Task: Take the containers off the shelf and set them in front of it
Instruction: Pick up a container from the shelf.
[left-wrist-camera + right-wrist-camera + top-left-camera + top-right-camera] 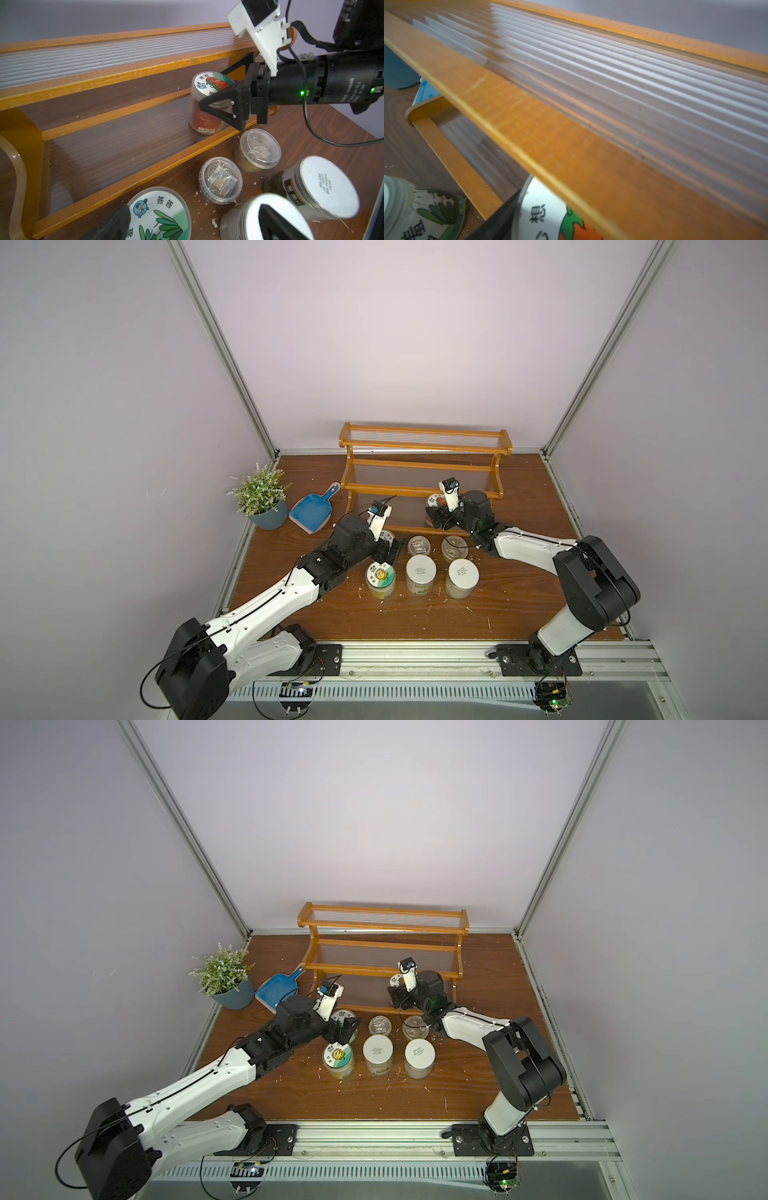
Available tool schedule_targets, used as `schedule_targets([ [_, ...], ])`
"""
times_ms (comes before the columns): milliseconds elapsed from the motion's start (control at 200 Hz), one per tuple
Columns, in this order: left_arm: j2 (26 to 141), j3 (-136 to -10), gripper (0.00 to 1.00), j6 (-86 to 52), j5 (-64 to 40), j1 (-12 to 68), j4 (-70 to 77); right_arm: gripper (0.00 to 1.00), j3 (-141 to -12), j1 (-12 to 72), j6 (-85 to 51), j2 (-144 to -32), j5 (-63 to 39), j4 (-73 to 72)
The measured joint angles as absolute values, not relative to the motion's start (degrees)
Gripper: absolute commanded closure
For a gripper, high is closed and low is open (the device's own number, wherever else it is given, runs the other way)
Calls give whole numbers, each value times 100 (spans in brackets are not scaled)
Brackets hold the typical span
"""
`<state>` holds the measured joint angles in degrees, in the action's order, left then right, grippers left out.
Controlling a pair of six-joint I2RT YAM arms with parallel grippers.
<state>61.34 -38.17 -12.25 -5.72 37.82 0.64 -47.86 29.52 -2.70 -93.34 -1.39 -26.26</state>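
While the tomato jar (pixel 202 120) leans on the lowest step of the shelf (pixel 395 488), right of the middle and close to the front rail, I look at how to carry it. My right pincer (pixel 211 89) has one finger on each side of it, just under the lid. I judge that it holds the jar, because the jar tips and does not fall. My left pincer (pixel 390 552) is wide and has nothing in it. It hangs over the left end of the rows on the bench (pixel 415 618). The other containers (pixel 421 572) stand there in two rows, in front of the shelf.

I think the jar is small and light. Its wall looks like clear hard plastic, so it will not squash, but it is smooth and could slip or turn in the fingers. Something red fills the low part, so the bottom may be the heavy end. The best place to hold is the round wall under the lid, not the lid, which might come loose. The jar must go up over the front rail, or it will bump and twist. A clear-lid cup (pixel 454 547) stands just in front of that rail, so I would set the jar down away from it.
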Motion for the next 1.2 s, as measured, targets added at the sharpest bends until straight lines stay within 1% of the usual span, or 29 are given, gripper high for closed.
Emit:
schedule_targets([
  [245,6139,-3817,1,-1223,-572,3782,64,19,-4786,2733,-84,-9419,-336,-2646],
  [726,6272,-3817,1,-1225,-574,3782,64,19,-4453,2622,99,-9424,-495,-2908],
  [1201,6340,-3817,1,-1225,-574,3782,62,20,-4578,2622,-148,-9421,-480,-2716],
])
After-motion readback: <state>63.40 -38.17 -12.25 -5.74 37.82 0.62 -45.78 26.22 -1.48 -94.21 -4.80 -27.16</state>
